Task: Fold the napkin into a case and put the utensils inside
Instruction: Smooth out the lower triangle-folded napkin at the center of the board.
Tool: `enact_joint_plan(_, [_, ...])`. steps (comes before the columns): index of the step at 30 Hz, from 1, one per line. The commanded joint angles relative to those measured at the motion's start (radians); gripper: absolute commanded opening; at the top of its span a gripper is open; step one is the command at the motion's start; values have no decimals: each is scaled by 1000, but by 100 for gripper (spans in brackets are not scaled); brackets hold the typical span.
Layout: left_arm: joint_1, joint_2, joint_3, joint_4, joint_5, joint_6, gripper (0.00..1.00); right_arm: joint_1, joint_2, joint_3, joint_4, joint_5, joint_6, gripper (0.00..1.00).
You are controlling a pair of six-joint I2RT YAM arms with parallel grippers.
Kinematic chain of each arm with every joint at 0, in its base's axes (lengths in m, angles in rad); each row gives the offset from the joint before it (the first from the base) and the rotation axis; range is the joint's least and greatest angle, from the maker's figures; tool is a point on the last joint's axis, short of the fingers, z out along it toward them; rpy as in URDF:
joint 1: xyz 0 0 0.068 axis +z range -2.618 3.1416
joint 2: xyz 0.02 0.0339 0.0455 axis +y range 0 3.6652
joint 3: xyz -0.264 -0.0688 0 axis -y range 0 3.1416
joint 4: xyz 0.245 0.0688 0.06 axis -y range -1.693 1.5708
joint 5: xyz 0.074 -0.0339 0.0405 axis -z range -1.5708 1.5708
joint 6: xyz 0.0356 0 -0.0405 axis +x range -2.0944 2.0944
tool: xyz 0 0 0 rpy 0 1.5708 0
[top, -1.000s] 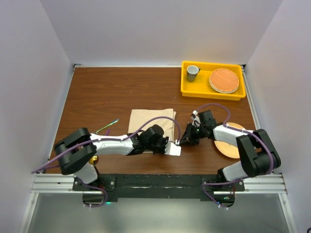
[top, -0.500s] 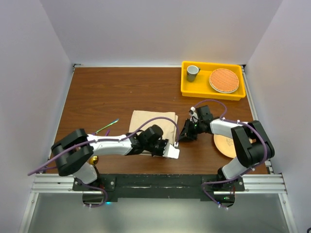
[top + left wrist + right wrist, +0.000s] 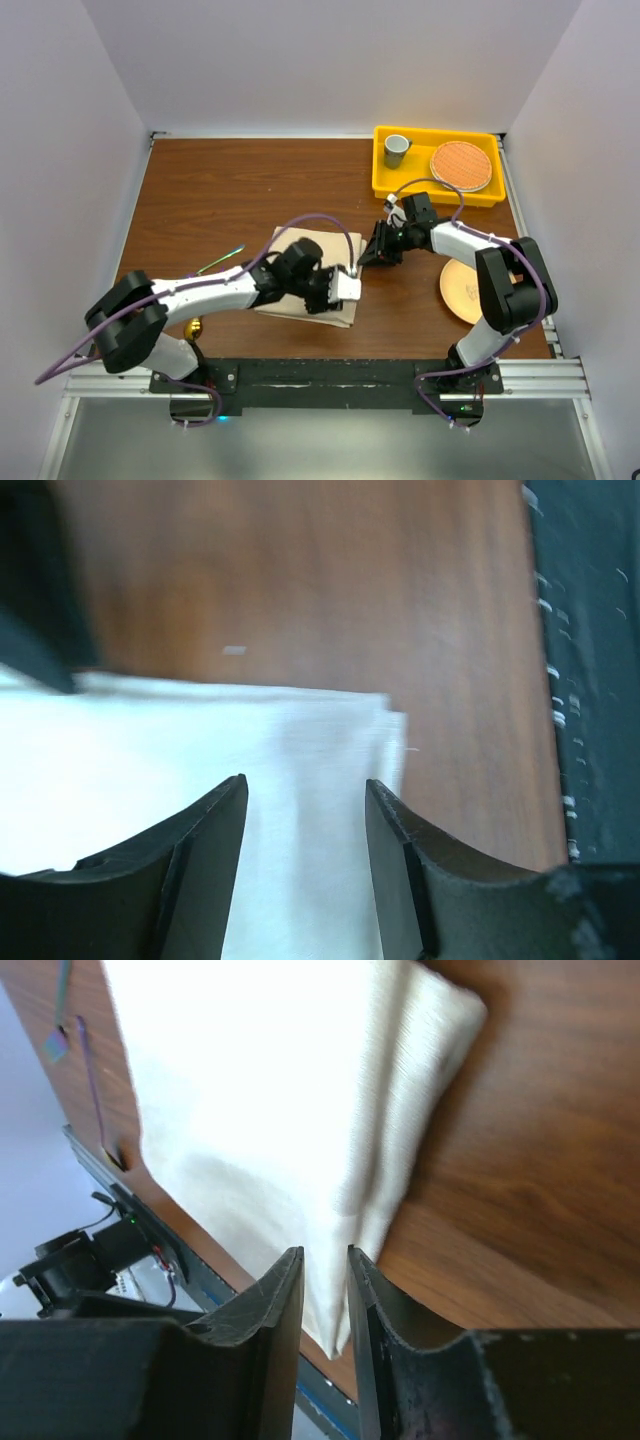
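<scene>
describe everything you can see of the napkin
The napkin is a plain beige cloth, soft and finely woven, folded into a flat rectangle with stacked layers showing along one edge. It lies on the brown table, near the front middle. The left arm reaches across it, and the left gripper hangs open over it near a corner. The right gripper has its fingers narrowly apart at the edge toward the right arm; whether they pinch the cloth can't be told.

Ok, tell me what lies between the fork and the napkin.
Bare table between the fork and napkin, the left arm's cable looping above; top view.
</scene>
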Motion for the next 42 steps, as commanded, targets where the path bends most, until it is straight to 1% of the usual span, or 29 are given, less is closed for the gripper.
enact_joint_plan(1, [108,-75,88,-24,13,-138,56,-5,-28,85,21,13,-38,29])
enact_joint_plan(2, [139,-89,85,-24,4,-161,56,-3,-13,111,29,19,-25,29])
enact_joint_plan(5, [171,-115,48,-9,-42,-190,57,-3,17,168,23,60,-19,30])
enact_joint_plan(6, [183,-118,32,-6,-45,-201,57,-3,39,182,8,95,-21,32])
enact_joint_plan(7, [215,-121,24,-6,-42,-214,57,-3,49,192,1,109,-24,33])
enact_joint_plan(10, [263,-129,21,-24,-36,-247,57,-5,101,235,-23,139,-24,36])
enact_joint_plan(15, [323,-150,1,-32,-34,-273,57,-3,164,290,-45,177,-21,40])
enact_joint_plan(19, [364,-158,-4,-47,-30,-271,57,-3,202,318,-61,206,-27,46])
enact_joint_plan(20, [367,-162,-8,-46,-27,-268,57,-3,208,321,-58,202,-25,46])
enact_joint_plan(22, [372,-165,-10,-44,-25,-267,57,-5,224,329,-54,191,-21,44])
enact_joint_plan(23, [374,-162,-11,-44,-24,-267,57,-5,227,329,-42,176,-18,41])
enact_joint_plan(27, [381,-156,-13,-44,-22,-257,58,-3,238,332,-29,157,-7,36])
enact_joint_plan(36, [400,-150,-21,-49,-8,-244,58,-5,251,350,-19,133,12,34])
enact_joint_plan(37, [403,-150,-21,-50,-8,-239,58,-5,253,356,-19,133,12,29])
enact_joint_plan(39, [410,-150,-22,-58,-5,-239,57,-5,257,358,-17,134,10,26])
enact_joint_plan(42, [421,-159,-25,-67,12,-234,57,-3,268,363,-26,140,5,27])
